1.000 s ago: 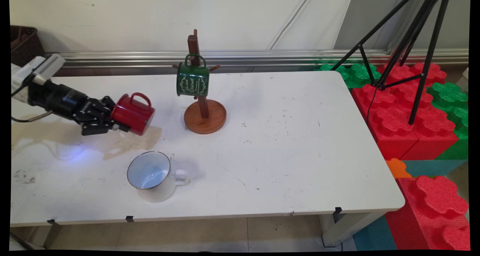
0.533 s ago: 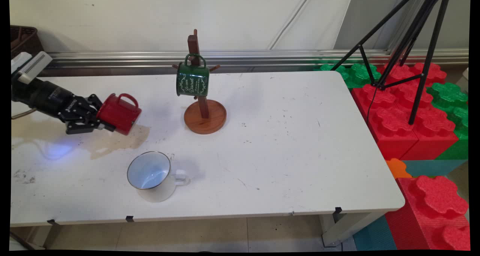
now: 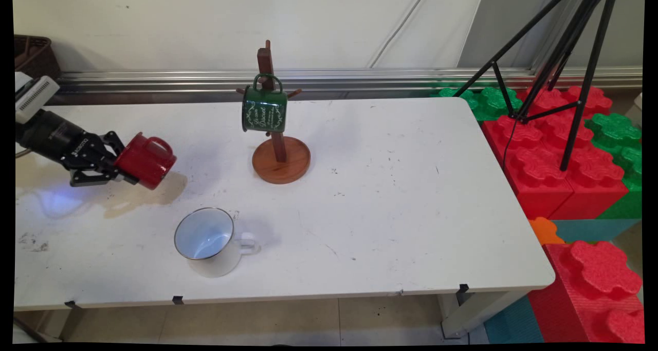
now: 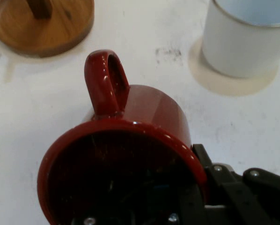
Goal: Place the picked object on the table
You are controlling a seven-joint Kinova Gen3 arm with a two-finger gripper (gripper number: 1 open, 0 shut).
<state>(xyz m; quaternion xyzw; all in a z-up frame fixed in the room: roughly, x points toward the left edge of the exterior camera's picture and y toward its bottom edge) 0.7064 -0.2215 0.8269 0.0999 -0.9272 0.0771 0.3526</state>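
Gripping the red mug [image 3: 146,161] by its rim, the pincer [image 3: 119,167] holds it tipped on its side above the worktop [image 3: 390,197], handle up, clenched on the mug's wall. It has slid left since a second ago, away from the wooden mug stand [image 3: 277,150]. The green mug [image 3: 263,109] hangs there; the white mug [image 3: 208,240] sits upright, empty.

A glossy red mug [image 3: 146,160], a dark green mug [image 3: 263,109] with white scrollwork lettering, a white mug [image 3: 211,243], brown wooden stand [image 3: 280,159].
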